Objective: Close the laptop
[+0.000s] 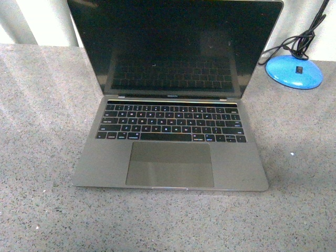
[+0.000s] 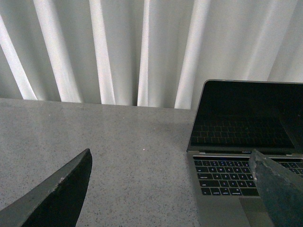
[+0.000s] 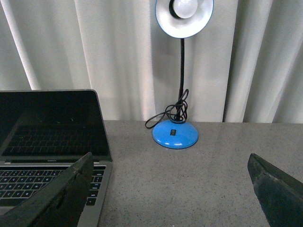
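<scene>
Laptop (image 1: 170, 131) sits open at table (image 1: 42, 131) centre, long axis running 9-to-3. You find it 2 o'clock from left gripper (image 2: 170, 153), 10 o'clock from right gripper (image 3: 170, 155); both spread wide, empty.

Bright, even, bluish light; glossy screen (image 1: 173, 47) mirrors keys; faint, soft shadows

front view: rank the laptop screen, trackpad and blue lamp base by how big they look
1. laptop screen, clearly the largest
2. trackpad
3. blue lamp base, smallest here, but it sits farther back than the trackpad, so distance may shrink it
</scene>
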